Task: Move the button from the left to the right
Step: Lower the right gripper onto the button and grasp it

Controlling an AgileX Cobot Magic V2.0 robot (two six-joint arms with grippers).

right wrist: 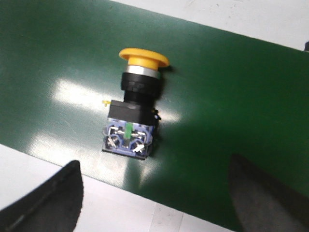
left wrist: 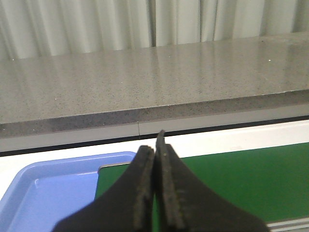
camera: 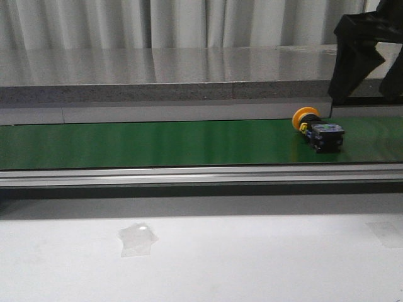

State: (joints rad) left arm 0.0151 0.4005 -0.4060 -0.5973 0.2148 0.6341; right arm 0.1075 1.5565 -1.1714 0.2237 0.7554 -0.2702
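1. Nearest the robot lies the pale bench [camera: 264, 264] with a small scrap of clear film [camera: 137, 239] on it; nothing of the task sits here.
2. Beyond it runs the green belt [camera: 157, 143] behind a metal rail [camera: 189, 175]. The button [camera: 318, 129] lies on its side towards the right end of the belt, yellow cap pointing left and away, black body with its terminal block nearer the right edge.
3. The right pincer [right wrist: 154, 193] hangs over the button with its fingers spread wide and nothing between them; the button lies just off the line between the fingertips, nearer one of them.
4. The button looks light, rigid and hard-shelled. The round cap and collar would likely roll or slip; the flat sides of the square black body seem the safest place to take hold.
5. The left pincer [left wrist: 155, 188] is closed and empty, fingers pressed together, over the belt's left end beside a blue tray [left wrist: 43, 193].
6. Farthest back are a grey stone ledge [camera: 164, 72] and curtains [camera: 126, 22].
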